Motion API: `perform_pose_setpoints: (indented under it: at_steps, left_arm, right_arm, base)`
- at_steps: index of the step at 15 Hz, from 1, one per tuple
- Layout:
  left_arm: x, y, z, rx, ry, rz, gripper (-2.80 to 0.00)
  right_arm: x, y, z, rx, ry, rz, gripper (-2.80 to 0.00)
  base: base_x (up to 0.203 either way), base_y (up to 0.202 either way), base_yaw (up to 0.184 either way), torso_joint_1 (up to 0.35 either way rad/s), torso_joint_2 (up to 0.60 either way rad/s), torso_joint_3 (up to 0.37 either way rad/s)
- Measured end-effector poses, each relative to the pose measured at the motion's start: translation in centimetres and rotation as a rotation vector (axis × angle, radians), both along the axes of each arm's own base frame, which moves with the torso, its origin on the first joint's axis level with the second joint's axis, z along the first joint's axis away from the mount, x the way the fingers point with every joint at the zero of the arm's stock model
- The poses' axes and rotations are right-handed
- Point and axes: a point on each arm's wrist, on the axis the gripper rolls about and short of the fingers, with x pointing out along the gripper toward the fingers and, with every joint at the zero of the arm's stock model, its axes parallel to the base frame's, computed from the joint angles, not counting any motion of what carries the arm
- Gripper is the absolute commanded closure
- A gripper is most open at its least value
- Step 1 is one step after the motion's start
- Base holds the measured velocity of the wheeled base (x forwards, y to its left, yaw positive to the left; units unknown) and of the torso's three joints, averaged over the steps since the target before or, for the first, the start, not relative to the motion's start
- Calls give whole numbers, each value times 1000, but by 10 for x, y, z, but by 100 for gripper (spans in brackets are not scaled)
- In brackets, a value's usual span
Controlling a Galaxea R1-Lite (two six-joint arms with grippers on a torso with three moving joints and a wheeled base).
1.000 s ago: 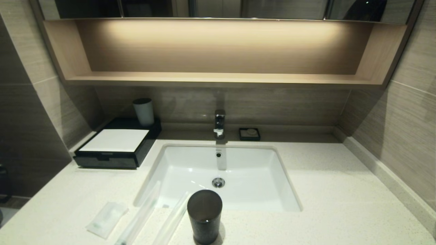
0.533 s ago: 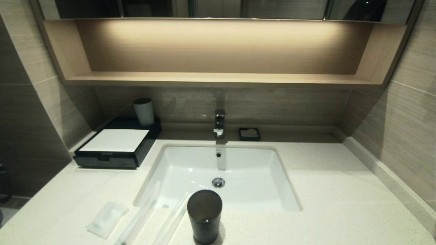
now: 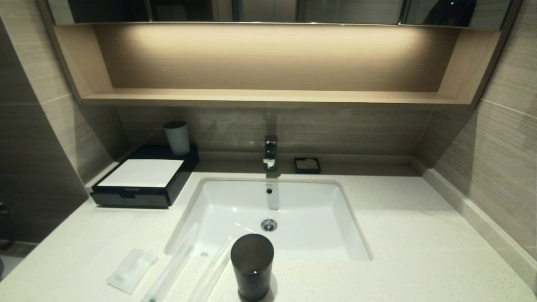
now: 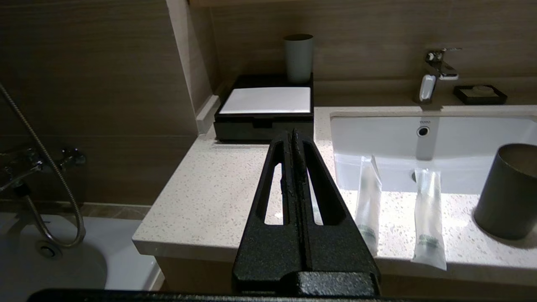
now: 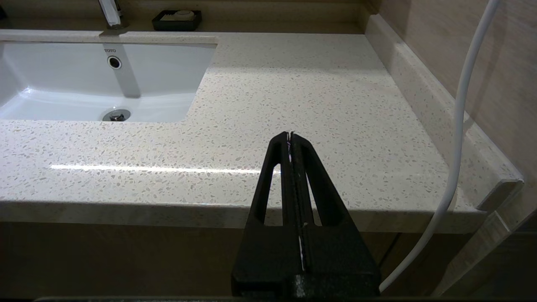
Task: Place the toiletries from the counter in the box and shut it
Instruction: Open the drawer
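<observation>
Apparently nothing had shifted: sachet (image 3: 131, 270) and packets (image 3: 174, 264) lay on the counter (image 3: 419, 235), box (image 3: 142, 184) closed. Both hands, left (image 4: 292, 134) and right (image 5: 290, 135), were shut, empty.

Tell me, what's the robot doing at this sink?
Nothing is being handled yet. The left gripper hangs off the counter's front edge with jaws shut and empty, facing the black box, whose drawer is shut. The right gripper waits off the right side, also shut. The sachet and two long packets lie on the counter.

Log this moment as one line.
left claw: shut, short of counter | right claw: shut, parked | box: closed | toiletries: unmoved
</observation>
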Motion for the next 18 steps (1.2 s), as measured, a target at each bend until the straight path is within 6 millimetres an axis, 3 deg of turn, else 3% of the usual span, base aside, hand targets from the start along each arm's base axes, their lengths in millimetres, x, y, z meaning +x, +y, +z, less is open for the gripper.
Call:
perform_pose_setpoints:
  at_steps: [6,18]
  left_arm:
    - [62,2,53,-12,-20,75,0]
    - [181,6,62,-34,299,121,0]
  right_arm:
    - [0,0,0,0,0,0,0]
    - [0,0,0,0,0,-1,0]
  base:
    - [0,0,0,0,0,0]
    - [0,0,0,0,0,0]
